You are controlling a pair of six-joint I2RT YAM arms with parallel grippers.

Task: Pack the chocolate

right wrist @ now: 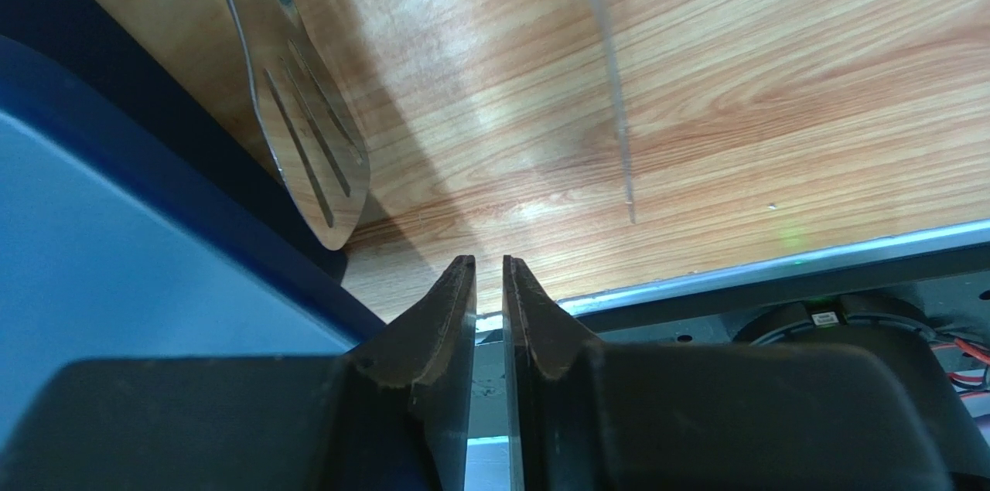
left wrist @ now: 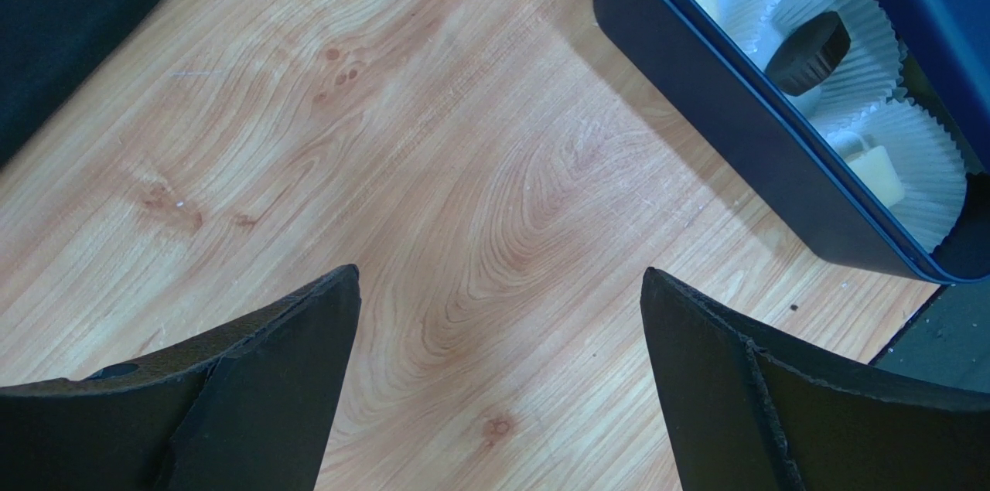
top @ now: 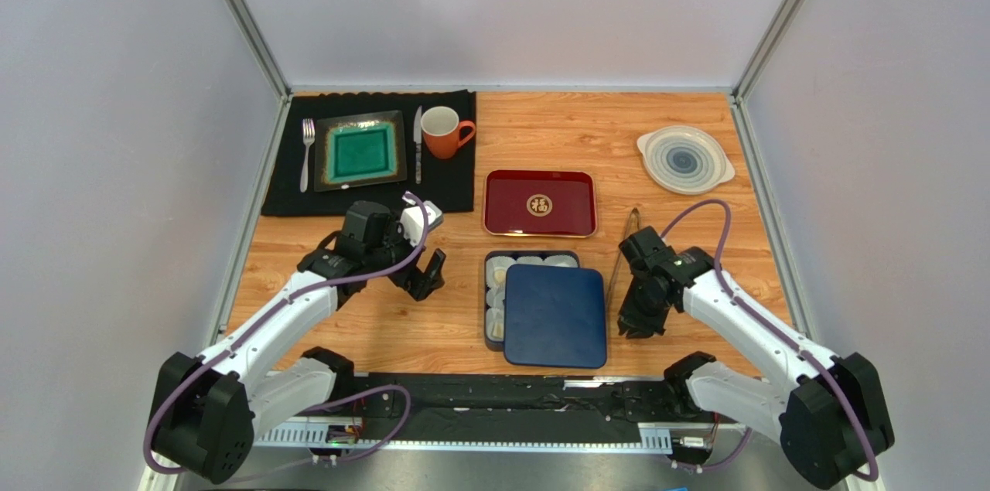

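Top: blue lid (top: 556,317) askew on tin (top: 486,329), left paper cups (top: 500,273) exposed | Left wrist: left gripper (left wrist: 500,282) spread wide, empty; dark chocolate (left wrist: 808,53), cream chocolate (left wrist: 877,172) in cups | Right wrist: right gripper (right wrist: 486,271) almost pinched together, empty | Advice: probably slide lid square, sparing cup frills

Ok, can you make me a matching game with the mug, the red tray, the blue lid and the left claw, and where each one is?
Things:
1. mug
2. red tray
3. blue lid
4. left claw

Places:
A. open, over the table
B. on the black mat
C. lying on part of the box
D. on the table, just beyond the box

Pairs: 1-B, 2-D, 3-C, 4-A
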